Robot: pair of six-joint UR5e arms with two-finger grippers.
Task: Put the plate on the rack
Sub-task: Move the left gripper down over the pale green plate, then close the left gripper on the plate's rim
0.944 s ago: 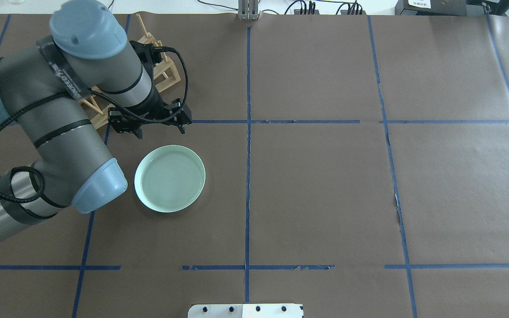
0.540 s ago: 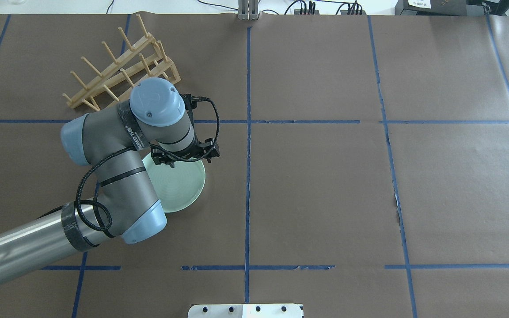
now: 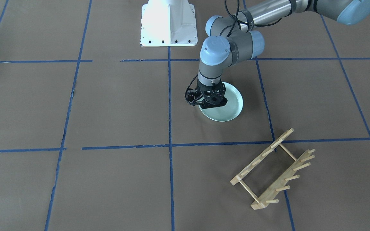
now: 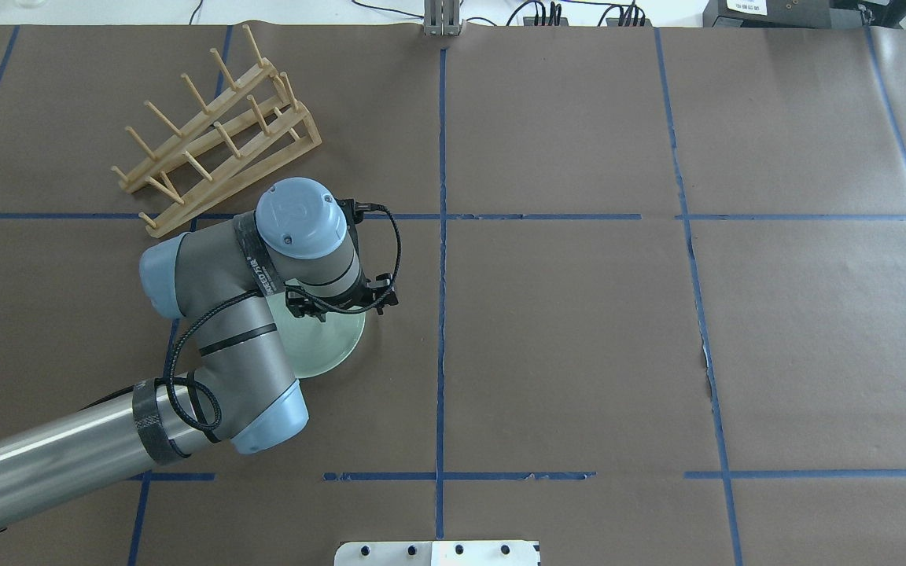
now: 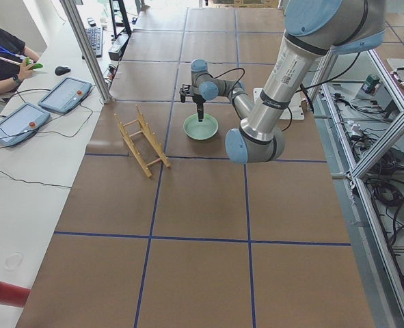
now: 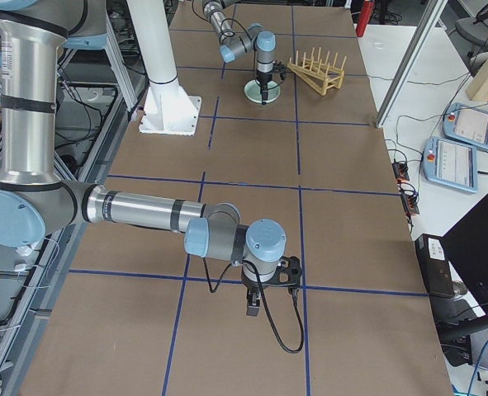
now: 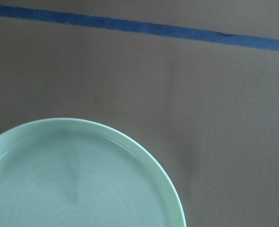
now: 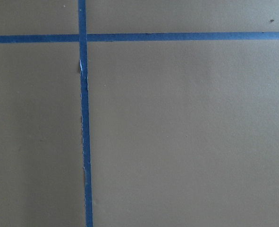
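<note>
— Where is the rack (image 4: 217,134) sitting?
— It is standing at the far left of the table (image 4: 579,354). The plate (image 4: 329,343) is lying nearer than it and slightly to the right, apart from it.
— And the grippers?
— The left gripper (image 4: 340,309) is hanging over the plate's right rim. The right gripper (image 6: 256,307) is hovering over the table far out to the right, well apart from both.

Brown-paper tabletop (image 4: 579,354) w/ blue tape grid (image 4: 442,354). Light wooden peg rack (image 4: 217,134) nr far-left corner, set at an angle. Round pale mint-green plate (image 4: 331,346) flat in left half, approx midway btwn far & near edges, well apart from rack, mostly hidden under grey left arm (image 4: 52,464). Left gripper (image 4: 340,305) over plate's right rim, links spread wide. White metal base plate (image 4: 437,553) at near edge, centre.
</note>
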